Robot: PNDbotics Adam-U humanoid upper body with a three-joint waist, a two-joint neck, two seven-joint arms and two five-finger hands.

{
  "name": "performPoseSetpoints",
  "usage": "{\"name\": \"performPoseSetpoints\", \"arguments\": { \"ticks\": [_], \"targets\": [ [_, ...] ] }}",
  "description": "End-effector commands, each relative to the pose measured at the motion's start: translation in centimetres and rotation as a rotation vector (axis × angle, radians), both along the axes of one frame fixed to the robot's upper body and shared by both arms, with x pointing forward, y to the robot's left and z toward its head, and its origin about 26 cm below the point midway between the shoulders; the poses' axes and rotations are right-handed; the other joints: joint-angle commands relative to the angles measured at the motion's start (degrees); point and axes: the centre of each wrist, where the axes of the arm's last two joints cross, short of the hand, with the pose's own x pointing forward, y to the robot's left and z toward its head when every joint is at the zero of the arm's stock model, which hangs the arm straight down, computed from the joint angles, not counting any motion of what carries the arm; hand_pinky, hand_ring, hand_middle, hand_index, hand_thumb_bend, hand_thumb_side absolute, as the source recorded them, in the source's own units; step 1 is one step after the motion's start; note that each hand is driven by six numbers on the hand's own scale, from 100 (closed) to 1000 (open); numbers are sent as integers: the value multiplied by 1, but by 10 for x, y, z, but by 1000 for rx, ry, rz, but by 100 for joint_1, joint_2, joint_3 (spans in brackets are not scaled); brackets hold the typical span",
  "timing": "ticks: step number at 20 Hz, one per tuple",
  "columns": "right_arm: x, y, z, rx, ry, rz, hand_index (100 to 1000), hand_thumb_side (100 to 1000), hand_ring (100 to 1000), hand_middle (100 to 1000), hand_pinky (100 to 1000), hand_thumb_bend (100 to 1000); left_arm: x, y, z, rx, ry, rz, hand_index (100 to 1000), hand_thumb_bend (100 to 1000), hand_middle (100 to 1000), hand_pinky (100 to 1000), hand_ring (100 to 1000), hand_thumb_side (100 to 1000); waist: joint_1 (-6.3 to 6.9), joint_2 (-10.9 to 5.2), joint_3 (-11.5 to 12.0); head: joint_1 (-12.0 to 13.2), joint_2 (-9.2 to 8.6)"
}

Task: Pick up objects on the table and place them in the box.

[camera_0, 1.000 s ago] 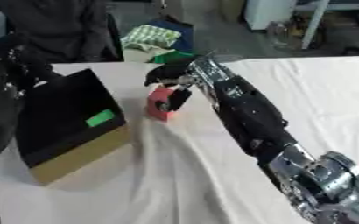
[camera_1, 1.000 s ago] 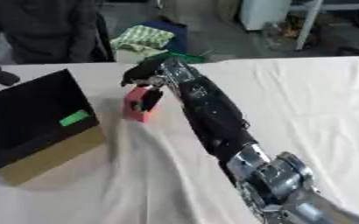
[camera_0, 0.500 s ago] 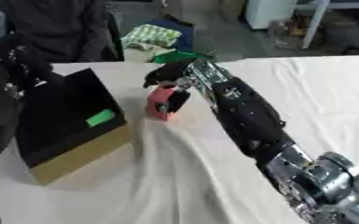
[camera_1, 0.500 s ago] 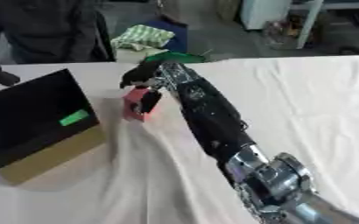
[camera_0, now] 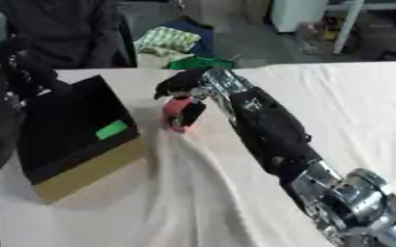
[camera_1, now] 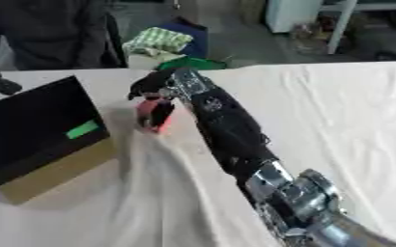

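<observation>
I have the right hand (camera_0: 187, 83) reaching across the counter (camera_0: 353, 111), its fingers stretched out over the top of a small red block (camera_0: 183, 113). The block stands just right of the box (camera_0: 75, 130) and appears to rest on the cloth. I judge the fingers reaching out over it, not yet closed on it, though the hand's dark shell hides any contact.

The box is black inside, tan on its outer wall, with a green block lying inside on its floor. It sits flat, its opening turned upwards.

The left hand (camera_0: 28, 72) shows at the far left corner of the box, dark against dark. I cannot tell how its fingers stand.

Step in hand: securing the block before the carry. To do it well, I should confirm the thumb opposes the fingers across the block before lifting. I should raise it straight up until it clears the box's right wall, then move left. The cloth (camera_0: 193, 193) is rucked near the block; a dragged lift could snag it. Release should come only once the block is well over the opening.
</observation>
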Motion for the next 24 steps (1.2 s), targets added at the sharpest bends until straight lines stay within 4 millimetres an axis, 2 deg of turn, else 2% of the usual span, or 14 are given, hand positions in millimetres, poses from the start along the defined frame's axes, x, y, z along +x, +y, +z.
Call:
{"name": "performPoseSetpoints", "arguments": {
  "ticks": [1,7,8,9,10,11,12,13,14,15,21,24],
  "targets": [
    [1,1,8,-7,-20,-4,1000,650,1000,1000,908,100,-1,1,10,1,-33,-4,892,100,592,688,580,691,28,-75,15,-24,-58],
    [0,3,0,-14,-8,-2,1000,623,979,938,898,100,-1,1,10,0,-34,-5,892,100,593,687,579,695,55,-38,38,-45,-45],
    [0,4,-1,-15,-8,0,1000,577,962,890,887,100,0,1,10,0,-34,-6,892,100,593,687,579,693,58,-34,40,-47,-43],
    [0,4,-2,-16,-9,2,1000,568,959,881,885,100,0,1,10,0,-34,-6,892,100,593,687,579,695,59,-29,40,-49,-42],
    [0,4,-2,-16,-10,4,1000,473,928,814,870,100,0,1,10,0,-35,-6,891,100,593,687,579,696,60,-25,39,-49,-43],
    [-1,5,-3,-14,-14,5,1000,432,913,780,863,100,0,1,10,0,-35,-6,891,100,593,687,579,696,60,-21,37,-49,-46],
    [-1,5,-3,-10,-20,7,1000,424,886,702,849,100,0,1,10,-1,-35,-5,891,100,593,687,579,696,60,-18,36,-47,-48],
    [-1,5,-3,-5,-26,10,1000,423,883,691,847,100,0,1,10,-1,-35,-6,891,100,593,687,579,696,60,-16,35,-46,-48],
    [-1,5,-3,1,-33,12,1000,405,848,599,831,100,0,1,10,-1,-35,-6,891,100,593,687,579,696,60,-15,34,-46,-48],
    [-1,4,-2,11,-43,16,1000,391,829,554,820,100,0,1,10,-1,-35,-6,891,100,594,687,579,699,60,-14,34,-47,-51],
    [-1,3,-1,74,-93,37,982,313,738,386,778,100,0,1,11,-1,-36,-5,891,100,594,687,579,696,59,-14,37,-51,-65],
    [-1,1,3,110,-120,50,974,289,692,333,763,100,0,1,11,0,-36,-4,891,100,595,687,579,696,53,-24,36,-47,-66]
  ]
}}
